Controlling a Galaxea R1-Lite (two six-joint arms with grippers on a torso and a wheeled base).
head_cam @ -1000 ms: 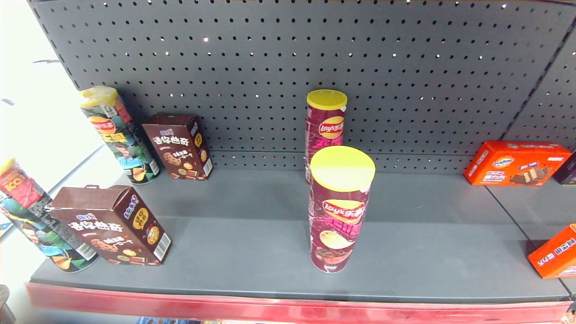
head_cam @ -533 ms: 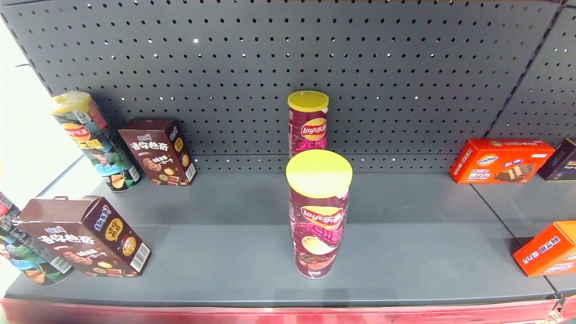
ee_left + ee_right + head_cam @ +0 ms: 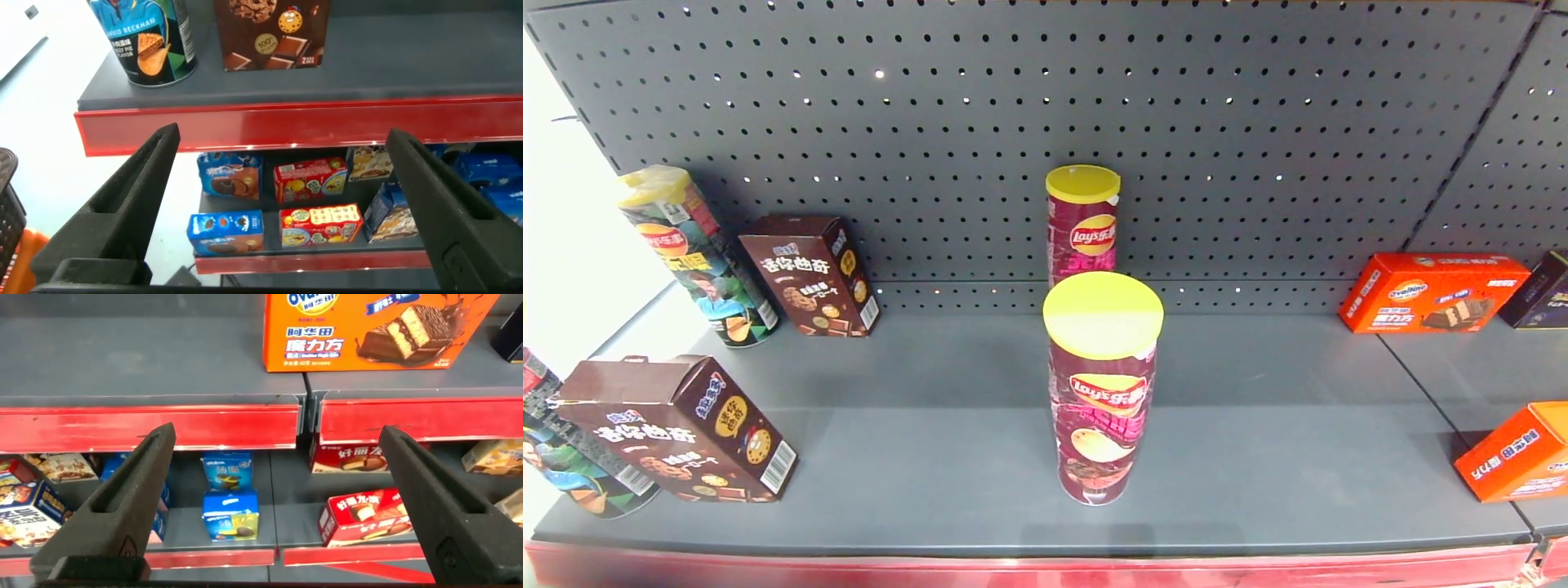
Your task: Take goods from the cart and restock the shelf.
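Purple chip can [image 3: 1103, 392] upright, front-centre of shelf [image 3: 1258, 457]; second can [image 3: 1082, 224] directly behind it, by the pegboard [image 3: 1258, 122]. Left pincer [image 3: 282, 135] and right pincer [image 3: 278, 431] both spread wide, empty, facing shelf's red edge.

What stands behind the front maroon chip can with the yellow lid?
A second maroon chip can with yellow lid, near the grey perforated back panel; the front can covers its base.

Shop, snack aisle. Grey shelf [image 3: 931, 457] with pegboard back [image 3: 1176, 122] and red price rail [image 3: 327, 122] along its front edge. Stocked with chip cans [image 3: 1101, 384], cookie boxes [image 3: 678, 425], orange boxes [image 3: 1429, 290]. Biscuit packs [image 3: 230, 514] on lower tiers.
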